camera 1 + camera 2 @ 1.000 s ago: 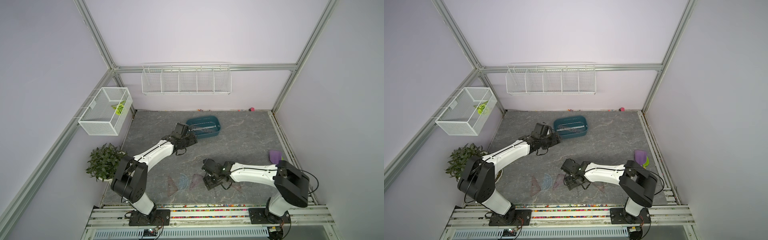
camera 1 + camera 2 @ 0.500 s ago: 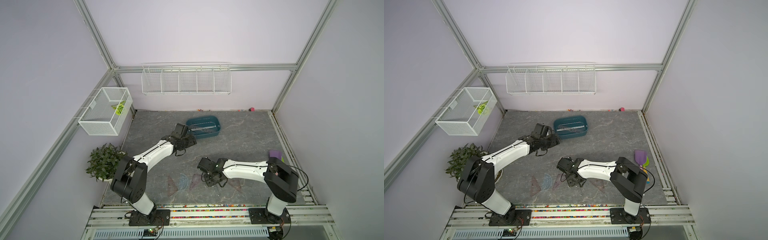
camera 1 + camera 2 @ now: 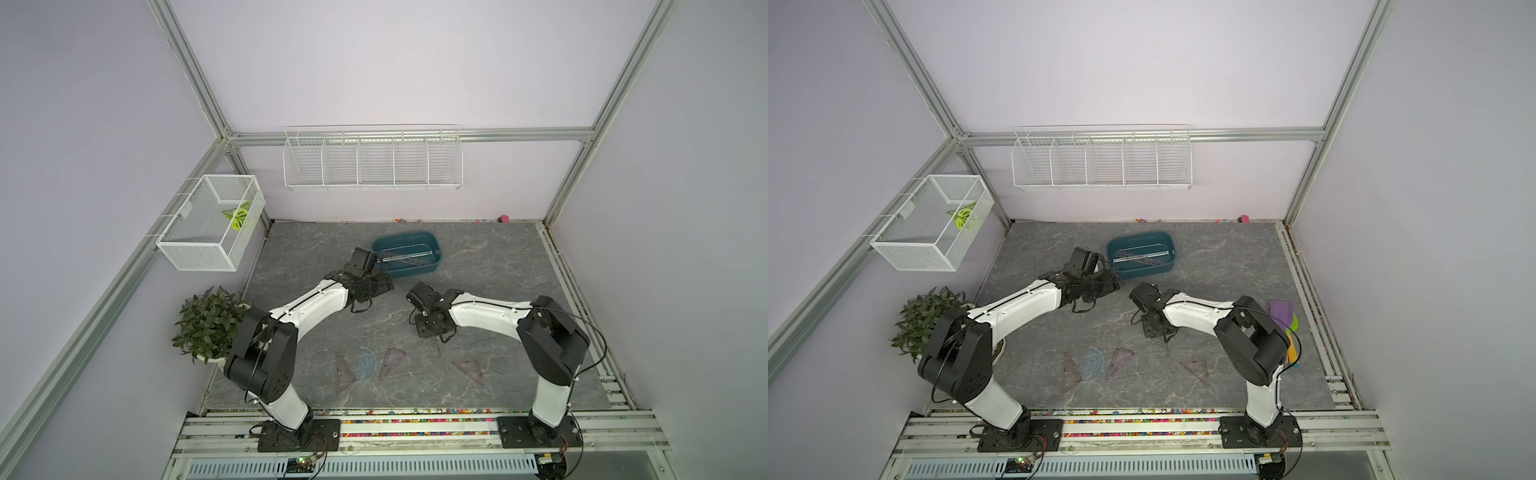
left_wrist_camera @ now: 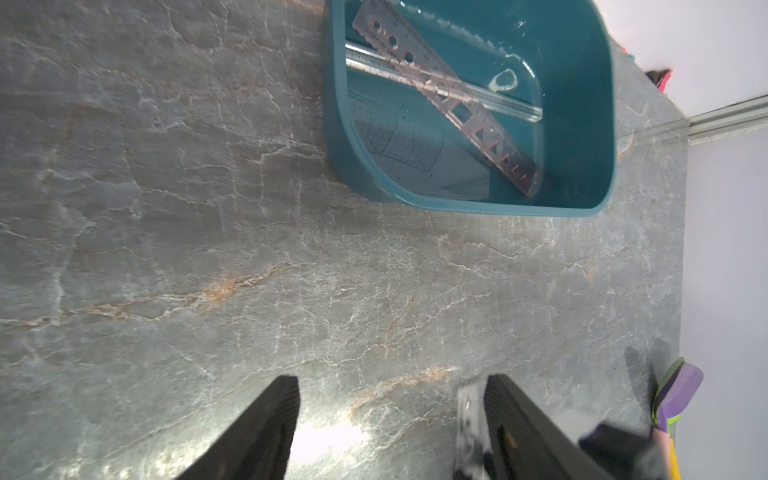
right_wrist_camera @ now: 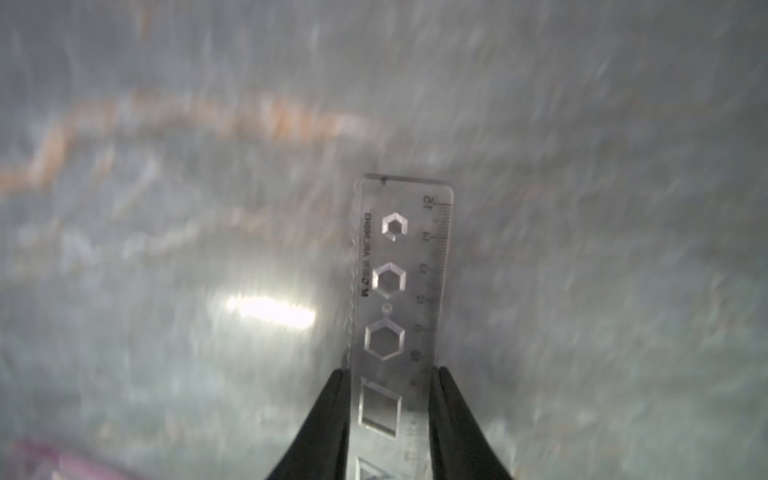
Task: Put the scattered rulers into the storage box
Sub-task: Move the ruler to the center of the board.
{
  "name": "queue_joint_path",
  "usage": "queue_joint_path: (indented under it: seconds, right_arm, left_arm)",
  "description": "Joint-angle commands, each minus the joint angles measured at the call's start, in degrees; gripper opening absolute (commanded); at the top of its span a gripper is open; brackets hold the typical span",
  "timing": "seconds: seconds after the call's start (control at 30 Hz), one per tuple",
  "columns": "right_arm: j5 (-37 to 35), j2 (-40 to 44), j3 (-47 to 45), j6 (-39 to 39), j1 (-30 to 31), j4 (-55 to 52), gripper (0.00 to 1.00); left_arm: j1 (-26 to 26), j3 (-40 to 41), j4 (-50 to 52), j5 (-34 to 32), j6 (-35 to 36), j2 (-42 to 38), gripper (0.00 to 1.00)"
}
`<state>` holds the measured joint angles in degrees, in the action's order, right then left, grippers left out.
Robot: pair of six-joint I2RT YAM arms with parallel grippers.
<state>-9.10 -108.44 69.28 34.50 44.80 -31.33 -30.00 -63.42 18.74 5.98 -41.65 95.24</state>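
right hand [image 5: 390, 376] pinches a clear ruler [image 5: 401, 266], its lower end cut off; its print shows reversed and blurred. left hand [image 4: 390, 386] stands open near the box [image 4: 336, 124], two rulers [image 4: 457, 95] inside.

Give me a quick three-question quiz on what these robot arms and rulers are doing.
1. True or false: the right end effector is clamped on a clear stencil ruler.
2. How many triangular set squares lie on the tabletop? A two, B three, C six.
3. Fill in: the teal storage box visibly holds ___ straight rulers.
Key: 1 true; 2 B; 3 two.
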Motion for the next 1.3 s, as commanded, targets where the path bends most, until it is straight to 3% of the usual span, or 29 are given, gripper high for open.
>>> queue_joint_path:
  seconds: [0.0,0.3,0.63,0.9,1.27]
  right_arm:
    - [0.6,-4.1,0.5,-2.2,-3.7,2.8,0.32]
    - [14.8,4.9,-6.5,-2.3,-9.6,14.0,0.39]
    - [26.8,8.4,-16.7,-4.3,-14.3,22.6,0.31]
    - [32.1,6.9,-19.9,-2.3,-14.4,27.0,0.27]
    - [33.2,8.9,-20.3,-1.6,-16.5,28.3,0.27]
  left_arm:
    - [0.2,-0.9,-1.3,3.5,1.1,2.6,0.74]
    - [-2.0,-3.9,-2.9,16.9,4.7,10.3,0.68]
    - [-5.2,-9.2,-0.8,23.2,4.5,19.0,0.64]
    - [-5.2,-11.2,-3.8,30.3,3.1,24.9,0.63]
    - [-3.2,-8.9,-4.4,29.6,2.6,24.1,0.63]
